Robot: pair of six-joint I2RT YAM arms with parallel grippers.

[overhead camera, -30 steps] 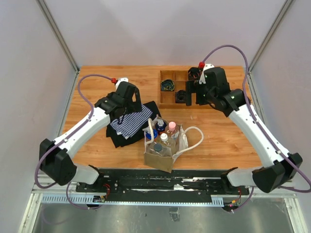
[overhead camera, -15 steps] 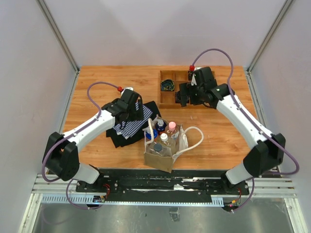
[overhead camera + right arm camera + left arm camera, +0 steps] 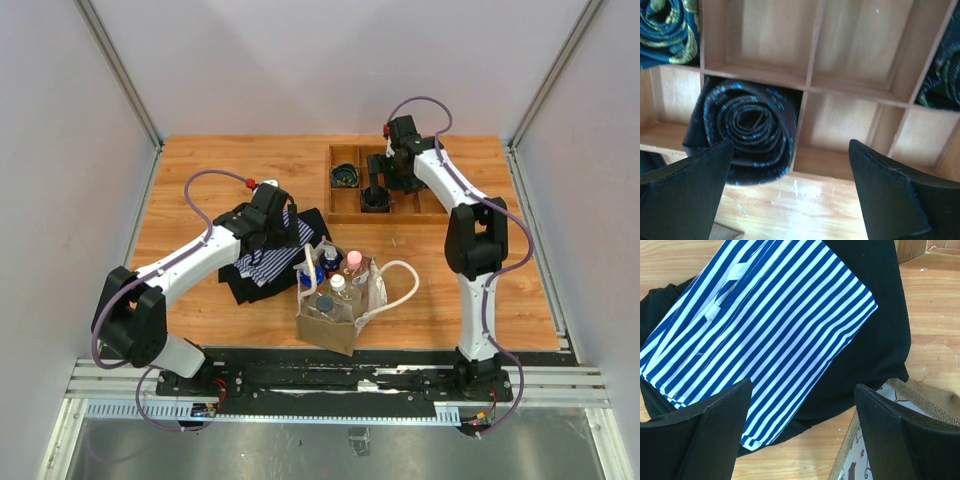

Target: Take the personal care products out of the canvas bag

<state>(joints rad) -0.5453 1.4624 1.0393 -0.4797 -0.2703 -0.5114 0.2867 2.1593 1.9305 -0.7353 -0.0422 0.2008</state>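
Observation:
The canvas bag [image 3: 330,320] stands upright near the table's front edge, with white handles. Personal care products stand in it: a pink-capped bottle [image 3: 354,260], a white-capped one [image 3: 338,283] and blue-capped ones [image 3: 330,253]. My left gripper [image 3: 283,226] hangs open over the folded clothing just left of the bag. In the left wrist view the left gripper [image 3: 804,385] has nothing between its fingers, and the bag's woven rim [image 3: 925,397] shows at lower right. My right gripper [image 3: 386,184] is open above the wooden tray, far behind the bag. The right gripper [image 3: 791,143] holds nothing.
Folded black and blue-striped clothing [image 3: 268,255] [image 3: 755,325] lies against the bag's left side. The wooden compartment tray [image 3: 345,205] [image 3: 810,85] at the back holds dark coiled bundles [image 3: 747,127]. The bag's loose handle [image 3: 405,285] loops out to the right.
The right arm has folded up and its gripper come down over the tray. The left gripper has edged right, nearer the bag. Bag and bottles have not moved.

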